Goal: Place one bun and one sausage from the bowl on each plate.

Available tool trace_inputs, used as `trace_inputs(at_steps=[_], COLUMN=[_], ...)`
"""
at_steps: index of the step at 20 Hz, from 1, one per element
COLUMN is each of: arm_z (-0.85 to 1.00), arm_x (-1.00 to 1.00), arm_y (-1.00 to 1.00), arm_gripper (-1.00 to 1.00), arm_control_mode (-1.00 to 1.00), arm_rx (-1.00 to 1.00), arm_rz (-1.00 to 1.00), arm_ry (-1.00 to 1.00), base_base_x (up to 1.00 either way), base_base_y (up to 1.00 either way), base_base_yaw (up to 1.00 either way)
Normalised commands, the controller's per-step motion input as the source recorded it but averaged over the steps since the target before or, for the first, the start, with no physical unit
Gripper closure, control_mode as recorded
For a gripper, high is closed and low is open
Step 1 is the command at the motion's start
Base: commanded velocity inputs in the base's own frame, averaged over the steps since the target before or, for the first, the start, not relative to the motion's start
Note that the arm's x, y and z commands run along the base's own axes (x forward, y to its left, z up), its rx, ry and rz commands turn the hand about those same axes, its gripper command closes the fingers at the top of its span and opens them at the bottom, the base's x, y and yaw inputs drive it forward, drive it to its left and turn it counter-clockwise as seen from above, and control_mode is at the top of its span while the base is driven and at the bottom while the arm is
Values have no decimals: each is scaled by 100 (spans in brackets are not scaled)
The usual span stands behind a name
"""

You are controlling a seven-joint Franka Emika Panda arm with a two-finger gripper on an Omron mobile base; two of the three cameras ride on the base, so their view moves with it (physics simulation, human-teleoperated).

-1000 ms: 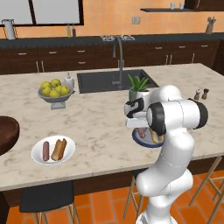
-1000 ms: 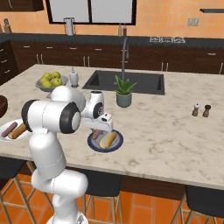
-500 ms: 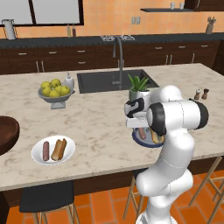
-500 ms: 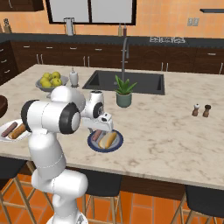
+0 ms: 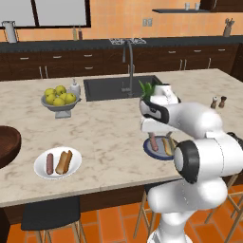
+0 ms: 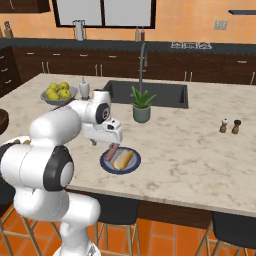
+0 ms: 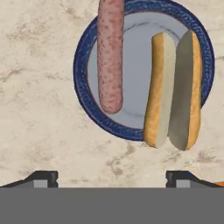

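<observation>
The dark blue plate (image 7: pixel 83 83) holds a pinkish sausage (image 7: pixel 109 57) and a split tan bun (image 7: pixel 173 89) side by side. My gripper (image 7: pixel 111 179) hovers just above the plate (image 5: pixel 153 152), open, with nothing between its fingertips (image 7: pixel 41 177). In the right base view the gripper (image 6: pixel 104 142) hangs over the same plate (image 6: pixel 131 167), sausage (image 6: pixel 113 149) and bun (image 6: pixel 122 160). A white plate (image 5: pixel 40 170) near the counter's front left carries another sausage (image 5: pixel 50 163) and bun (image 5: pixel 64 162). The dark-brown wooden bowl (image 5: pixel 7 144) sits at the far left edge.
A grey pedestal bowl of yellow-green fruit (image 5: pixel 59 99) stands at the back left. The sink (image 5: pixel 118 88) with its faucet lies behind the arm, a potted plant (image 6: pixel 141 107) beside it. Salt and pepper shakers (image 5: pixel 218 101) stand to the right. Stools line the counter's front edge.
The gripper has opened above the blue plate, and the sausage now lies free on it beside the bun. The arm has clearly moved.
</observation>
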Motion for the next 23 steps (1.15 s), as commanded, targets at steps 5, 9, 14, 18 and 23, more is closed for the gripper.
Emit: trace_inputs(at_steps=[5,9,14,18,23], arm_z=[100,75,28,4,2], arm_x=[-67,-90,-94,-54,-16], arm_y=[29,1,-1,0,-2], arm_gripper=[-100,-100,-100,-100,-100], arm_control_mode=[-100,-100,-100,-100,-100], arm_rx=[0,0,0,0,0], arm_rz=[0,0,0,0,0], arm_ry=[0,0,-5,-1,-1], base_base_x=[0,0,0,0,0], base_base_y=[0,0,0,0,0], base_base_yaw=[0,0,0,0,0])
